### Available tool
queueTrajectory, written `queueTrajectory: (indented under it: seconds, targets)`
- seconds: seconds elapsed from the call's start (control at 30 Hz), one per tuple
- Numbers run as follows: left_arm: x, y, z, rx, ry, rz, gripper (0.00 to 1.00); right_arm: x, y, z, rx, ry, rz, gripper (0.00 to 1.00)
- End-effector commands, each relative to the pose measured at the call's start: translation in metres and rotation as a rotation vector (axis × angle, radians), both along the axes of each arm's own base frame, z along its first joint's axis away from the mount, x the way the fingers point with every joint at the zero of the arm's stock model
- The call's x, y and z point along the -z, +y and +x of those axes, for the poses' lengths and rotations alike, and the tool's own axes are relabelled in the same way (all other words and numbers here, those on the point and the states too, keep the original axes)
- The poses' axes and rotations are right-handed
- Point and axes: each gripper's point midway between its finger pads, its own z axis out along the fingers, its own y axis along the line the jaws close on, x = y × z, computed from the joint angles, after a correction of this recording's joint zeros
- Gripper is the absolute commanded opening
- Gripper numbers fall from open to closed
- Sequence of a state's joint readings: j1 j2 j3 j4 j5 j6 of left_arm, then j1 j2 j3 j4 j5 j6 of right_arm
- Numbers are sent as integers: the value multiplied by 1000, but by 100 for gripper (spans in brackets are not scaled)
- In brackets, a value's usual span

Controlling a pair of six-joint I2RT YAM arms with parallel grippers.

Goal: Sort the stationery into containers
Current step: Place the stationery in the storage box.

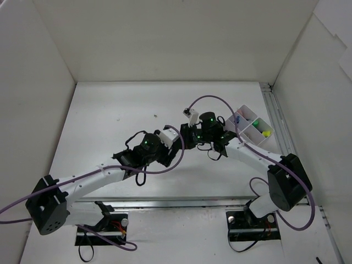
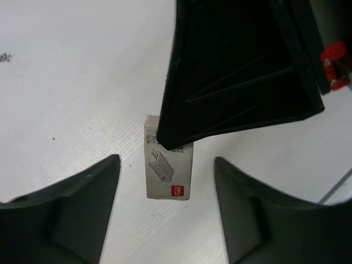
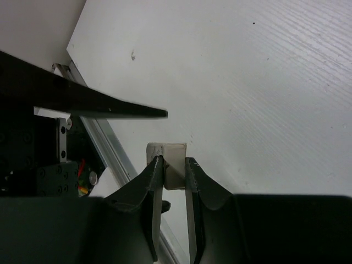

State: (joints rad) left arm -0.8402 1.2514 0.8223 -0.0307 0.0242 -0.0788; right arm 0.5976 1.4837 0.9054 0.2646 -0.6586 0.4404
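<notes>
Near the middle of the white table, the two black arms are seen meeting tip to tip from the overhead camera, the left arm reaching in from the lower left and the right arm from the lower right.

Above the table between them, a small white staple box is held by the right gripper; a line drawing of staples and a red mark are printed on one face. From the left wrist camera, the left gripper is shown spread apart, one finger on each side of the box and neither one touching it. The far end of the box is covered by a broad black finger of the other arm.

From the right wrist camera, the right gripper is shown pinched onto the end of the staple box, with its two fingers pressed against opposite sides.

Toward the right edge of the table, well apart from the box, a white organizer tray is set at an angle. A yellow-green piece is seen in one of its compartments; the other contents are too small to be made out.
</notes>
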Motion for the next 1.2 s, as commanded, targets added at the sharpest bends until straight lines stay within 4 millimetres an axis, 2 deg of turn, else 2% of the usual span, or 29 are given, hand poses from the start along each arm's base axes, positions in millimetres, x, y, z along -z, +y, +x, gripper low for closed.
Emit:
queueTrajectory:
  seconds: [0.0, 0.03, 0.07, 0.17, 0.2, 0.23, 0.27, 0.3, 0.33, 0.37, 0.4, 0.47, 0.5, 0.53, 0.57, 0.7, 0.8, 0.93, 1.17]
  targets:
    - [-60, -6, 20, -65, -150, -123, 71, -42, 6, 14, 14, -135, 43, 0]
    - [-60, -5, 19, -73, -144, -128, 88, -43, 1, 18, 35, -149, 19, 0]
    - [-60, -2, 18, -81, -139, -127, 99, -46, -6, 24, 63, -174, -2, 0]
    - [-63, 9, 11, -116, -134, -151, 99, -55, -38, 41, 189, -214, -47, 0]
    - [-71, 18, 11, -150, -153, -170, 100, -64, -54, 48, 259, -253, -68, 0]
    - [-73, 23, 10, -174, -157, -180, 99, -65, -73, 58, 329, -270, -106, 0]
    - [-69, 29, 7, -211, -138, -195, 99, -58, -92, 60, 376, -277, -176, 0]
    - [-76, 42, 8, -274, -157, -215, 100, -67, -125, 71, 519, -323, -243, 0]
    - [-70, 52, 6, -321, -139, -206, 100, -66, -143, 72, 581, -332, -292, 0]
    - [-62, 64, 7, -372, -121, -205, 100, -57, -163, 67, 633, -318, -357, 0]
    - [-57, 82, 10, -454, -92, -217, 99, -67, -194, 70, 761, -352, -398, 0]
    - [-45, 102, 11, -540, -25, -236, 100, -59, -224, 60, 839, -338, -482, 0]
    - [-40, 111, 7, -594, 30, -263, 99, -65, -247, 58, 930, -349, -532, 0]
    - [-39, 124, 8, -647, 53, -276, 99, -63, -265, 55, 982, -338, -575, 0]
    - [-35, 134, 1, -683, 90, -264, 99, -60, -285, 49, 1051, -327, -649, 0]
    - [-37, 167, -11, -816, 134, -258, 99, -46, -335, 33, 1189, -238, -823, 0]
    - [-42, 179, -16, -854, 124, -276, 100, -28, -353, 25, 1199, -148, -924, 0]
    - [-47, 184, -18, -855, 108, -297, 100, -8, -359, 20, 1154, -60, -1010, 0]
    - [-45, 188, -15, -868, 106, -273, 99, 5, -361, 37, 1074, -28, -1153, 0]
